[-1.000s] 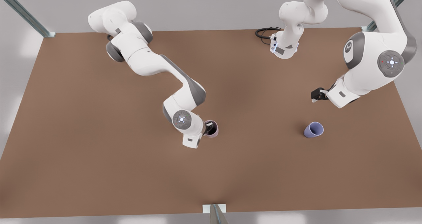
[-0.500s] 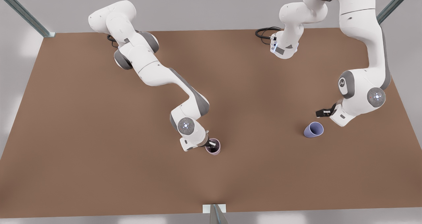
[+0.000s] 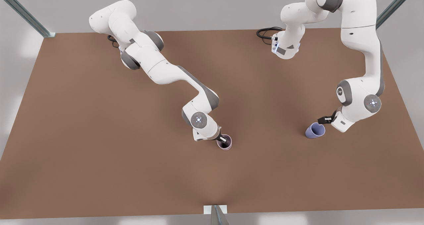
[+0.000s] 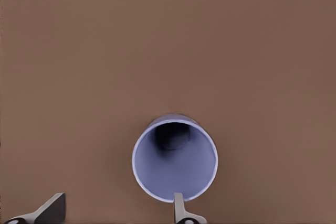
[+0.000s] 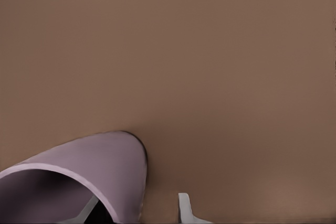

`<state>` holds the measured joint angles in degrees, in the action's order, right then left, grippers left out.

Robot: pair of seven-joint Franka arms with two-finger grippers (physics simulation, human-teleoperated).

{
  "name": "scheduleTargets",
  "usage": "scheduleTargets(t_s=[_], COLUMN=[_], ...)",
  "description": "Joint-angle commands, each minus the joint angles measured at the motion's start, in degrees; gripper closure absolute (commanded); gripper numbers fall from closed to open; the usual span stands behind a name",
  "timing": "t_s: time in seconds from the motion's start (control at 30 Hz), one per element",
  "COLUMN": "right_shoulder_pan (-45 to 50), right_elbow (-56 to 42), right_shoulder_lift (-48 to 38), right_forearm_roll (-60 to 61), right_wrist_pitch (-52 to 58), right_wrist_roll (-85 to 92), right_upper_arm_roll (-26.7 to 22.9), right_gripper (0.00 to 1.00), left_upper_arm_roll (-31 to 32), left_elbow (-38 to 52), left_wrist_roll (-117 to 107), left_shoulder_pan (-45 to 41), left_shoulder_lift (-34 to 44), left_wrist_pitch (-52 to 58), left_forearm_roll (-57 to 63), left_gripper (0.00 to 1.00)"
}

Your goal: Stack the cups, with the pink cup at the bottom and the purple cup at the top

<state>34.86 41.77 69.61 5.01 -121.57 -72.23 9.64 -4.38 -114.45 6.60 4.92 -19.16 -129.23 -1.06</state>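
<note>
The pink cup [image 3: 225,145] stands near the table's middle, with my right gripper [image 3: 224,140] open around its wall. In the right wrist view the pink cup [image 5: 89,174] tilts, one finger inside it and the other finger [image 5: 184,205] outside, the right gripper [image 5: 135,211] open. The purple cup [image 3: 315,130] stands upright on the table at the front view's right. My left gripper [image 3: 325,119] hovers at its rim, open. In the left wrist view the purple cup [image 4: 174,166] shows its opening, and the left gripper [image 4: 115,211] has one fingertip [image 4: 179,208] at the rim.
The brown table [image 3: 99,135] stretches wide between the two cups. A black cable [image 3: 266,32] coils at the back edge by an arm base. A metal bracket [image 3: 215,210] sits at the near edge, and slanted metal posts [image 3: 25,13] stand at the back corners.
My right gripper carried the pink cup toward the front view's right and the near edge. My left arm swung down and closer until its gripper reached the purple cup's rim.
</note>
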Motion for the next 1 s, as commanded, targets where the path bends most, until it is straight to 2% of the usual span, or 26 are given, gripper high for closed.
scheduleTargets(t_s=[0.0, 0.1, 0.57, 0.6, 0.67, 0.7, 0.73, 0.77, 0.8, 0.87, 0.93, 0.97], right_shoulder_pan=[0.03, 1.35, 1.35, 1.0, -1.19, -4.97, -8.66, -14.11, -19.56, -29.14, -37.49, -40.31], right_elbow=[-0.02, -0.02, -0.02, 0.07, 0.16, 1.38, 5.33, 14.81, 30.11, 44.0, 55.52, 57.02], right_shoulder_lift=[-0.09, -0.18, -1.15, -2.9, -9.76, -13.8, -20.38, -28.72, -41.38, -55.54, -65.56, -66.98], right_forearm_roll=[0.0, -0.09, -0.18, 0.08, 0.35, 1.84, 1.49, 0.88, -5.27, -6.24, -6.33, -7.12], right_wrist_pitch=[-0.16, -0.16, 1.87, 2.13, 10.47, 13.9, 22.33, 23.4, 20.77, 21.38, 21.55, 21.82], right_wrist_roll=[-13.46, -13.46, -13.37, -13.28, -8.72, -4.86, 6.82, 15.79, 30.9, 52.96, 75.29, 88.3], right_upper_arm_roll=[0.12, -0.06, -0.15, -0.06, 0.2, 1.87, 2.32, 2.14, 2.14, 2.05, 1.96, 1.61], right_gripper=[0.15, 0.0, 0.0, 0.0, 0.0, 0.0, 0.0, 0.0, 0.0, 0.0, 0.0, 0.0], left_upper_arm_roll=[-0.02, 0.07, 0.07, 0.07, 0.16, 0.16, 0.42, 0.6, 0.68, 0.77, 0.77, 0.77], left_elbow=[0.19, 0.28, 1.69, 1.77, 1.77, 1.86, 1.86, 1.86, 1.86, 1.86, 1.86, 1.95], left_wrist_roll=[0.7, -0.09, 0.26, -0.09, -0.27, -0.8, -1.76, -2.12, -2.38, -2.64, -2.56, -2.56], left_shoulder_pan=[0.09, 0.09, 0.09, 0.09, 0.09, 0.09, 0.09, 0.09, 0.0, -0.09, -0.26, -0.26], left_shoulder_lift=[-0.09, -0.88, -7.12, -7.12, -7.03, -6.59, -6.06, -6.06, -5.98, -6.06, -6.33, -6.59], left_wrist_pitch=[-2.52, -4.36, -3.92, -3.93, -3.31, -2.7, -2.43, -2.17, -1.99, -1.38, -1.38, -1.46], left_forearm_roll=[0.09, 0.01, -0.08, -0.08, -0.17, -0.26, -0.7, -1.23, -1.23, -1.23, -1.23, -1.23], left_gripper=[0.0, 0.0, 0.0, 0.18, 0.64, 0.69, 0.75, 0.79, 0.79, 0.79, 0.79, 0.79])
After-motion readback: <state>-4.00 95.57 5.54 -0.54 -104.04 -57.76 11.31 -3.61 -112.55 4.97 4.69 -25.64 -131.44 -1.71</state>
